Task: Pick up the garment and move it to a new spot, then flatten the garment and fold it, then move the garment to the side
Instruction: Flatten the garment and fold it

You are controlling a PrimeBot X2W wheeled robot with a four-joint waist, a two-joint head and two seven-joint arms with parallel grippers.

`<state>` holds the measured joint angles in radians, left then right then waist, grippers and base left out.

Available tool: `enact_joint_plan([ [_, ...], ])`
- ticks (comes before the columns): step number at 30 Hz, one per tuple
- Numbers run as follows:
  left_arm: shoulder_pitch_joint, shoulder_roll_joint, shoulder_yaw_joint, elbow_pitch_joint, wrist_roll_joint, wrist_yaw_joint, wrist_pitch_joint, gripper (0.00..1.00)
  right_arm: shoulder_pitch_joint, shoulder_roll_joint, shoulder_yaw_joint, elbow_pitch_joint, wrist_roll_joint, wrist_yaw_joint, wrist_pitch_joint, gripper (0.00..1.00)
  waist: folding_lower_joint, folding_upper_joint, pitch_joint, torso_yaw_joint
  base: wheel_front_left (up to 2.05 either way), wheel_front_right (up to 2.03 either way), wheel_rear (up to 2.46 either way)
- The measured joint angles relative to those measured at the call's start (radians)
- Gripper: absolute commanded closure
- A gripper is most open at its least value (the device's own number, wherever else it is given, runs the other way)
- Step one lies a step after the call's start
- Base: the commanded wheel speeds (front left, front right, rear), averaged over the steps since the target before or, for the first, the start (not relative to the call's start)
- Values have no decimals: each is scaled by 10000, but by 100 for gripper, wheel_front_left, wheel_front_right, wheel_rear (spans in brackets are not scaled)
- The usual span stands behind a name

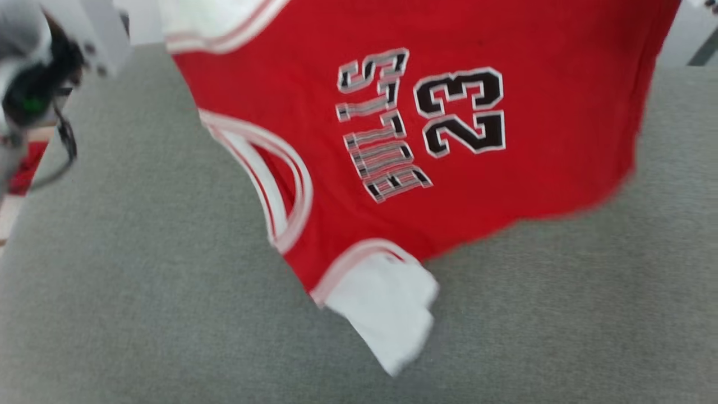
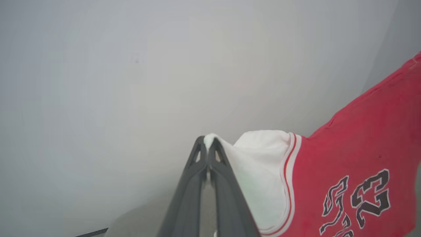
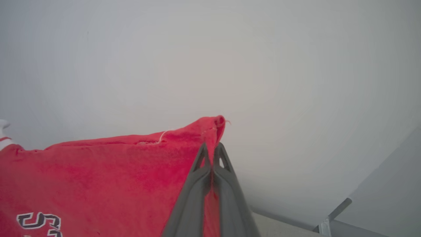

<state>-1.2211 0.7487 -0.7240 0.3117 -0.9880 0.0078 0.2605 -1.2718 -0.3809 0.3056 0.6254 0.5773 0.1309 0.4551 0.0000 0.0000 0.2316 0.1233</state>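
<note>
The garment (image 1: 437, 129), a red jersey with white sleeves, striped trim and black-and-white lettering, hangs lifted above the grey table (image 1: 140, 269), stretched sideways. One white sleeve (image 1: 387, 314) dangles lowest. In the left wrist view my left gripper (image 2: 208, 142) is shut on the tip of the other white sleeve (image 2: 260, 171), with the garment (image 2: 355, 154) spreading to its right. In the right wrist view my right gripper (image 3: 210, 149) is shut on a red corner of the garment (image 3: 98, 177), which spreads to its left.
Grey felt-like cloth covers the table across the head view. A pale robot arm part with dark cabling (image 1: 39, 84) shows at the upper left. A plain pale wall (image 2: 131, 65) stands behind both wrist views, with a metal frame piece (image 3: 332, 214) at the lower right.
</note>
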Motion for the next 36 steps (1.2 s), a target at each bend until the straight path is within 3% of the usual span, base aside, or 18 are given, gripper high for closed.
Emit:
enact_joint_plan([
  [10,-2685,-1498,-94,3152,593,-341,-79,100,-1389,1081,-441,1641,-1657,0,-1755,100,0,0,-521,-743,0,0,0],
  [16,-3696,-2167,-148,4752,968,-401,-754,100,-2101,1661,-451,2621,-2276,0,-2974,100,0,0,-814,-1035,0,0,0],
  [27,-5086,-2938,-244,6819,1444,-648,-2080,100,-3018,2347,-700,4303,-2955,0,-4345,100,0,0,-1035,-1307,0,0,0],
  [36,-6246,-3097,-378,7503,1634,-1043,-2527,100,-3745,2403,-539,4566,-2777,0,-4836,100,-1,0,-325,-1383,0,0,0],
])
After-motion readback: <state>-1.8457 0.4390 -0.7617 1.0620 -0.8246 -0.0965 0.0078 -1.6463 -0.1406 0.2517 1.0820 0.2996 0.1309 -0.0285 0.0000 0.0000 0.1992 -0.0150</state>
